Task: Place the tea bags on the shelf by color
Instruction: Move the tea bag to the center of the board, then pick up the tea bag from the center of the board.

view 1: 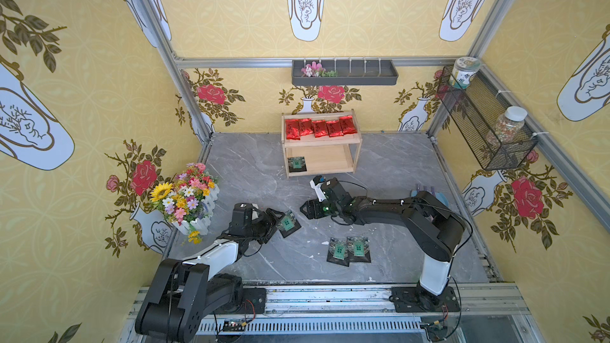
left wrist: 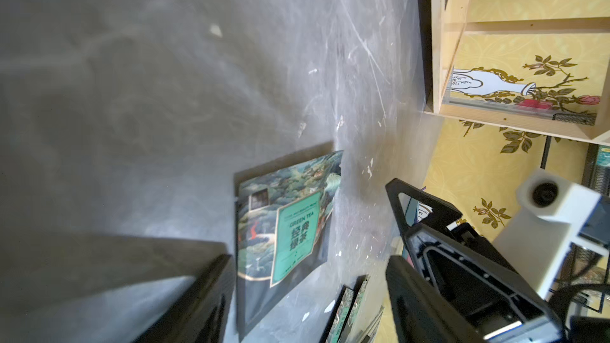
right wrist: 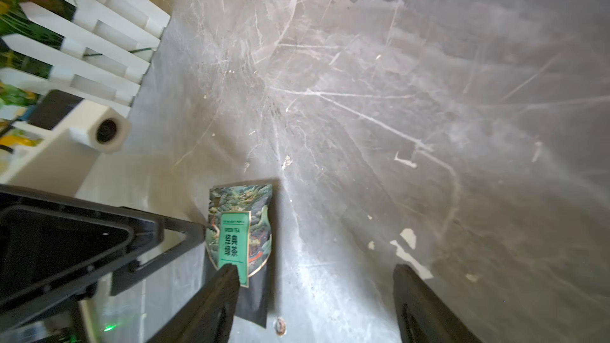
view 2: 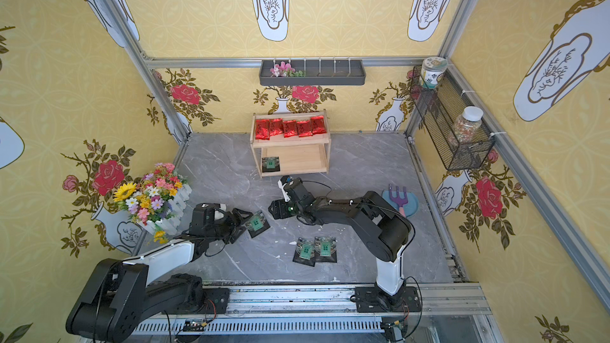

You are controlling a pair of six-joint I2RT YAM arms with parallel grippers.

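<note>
**Red bags are done, black bags come next**

The shelf (view 1: 330, 160) has two levels. All five red tea bags (view 1: 319, 128) lie in a row on the top level. One black tea bag (view 1: 296, 163) lies on the bottom level, at its left end. So red goes up top and black goes down below. That keeps the two colors apart.

Three black bags are not on the shelf yet. They lie flat on the table (view 1: 244, 166), out in front of the shelf. The lone black bag (view 1: 289, 225) is out from the shelf's left end. The pair of black bags (view 1: 346, 252) lies side by side, farther out from the shelf.

The left gripper (view 1: 279, 222) is down low at the lone black bag. Its two fingers are apart. In the left wrist view the bag lies on the table between them, not squeezed. I think the fingers are spread so they can close on the bag and lift it.

The right gripper (view 1: 305, 209) is a bit nearer the shelf and points at the same bag. Its fingers are apart too, and they hold nothing. Maybe it is there to help, because a flat, shiny bag is hard to pick up.
</note>
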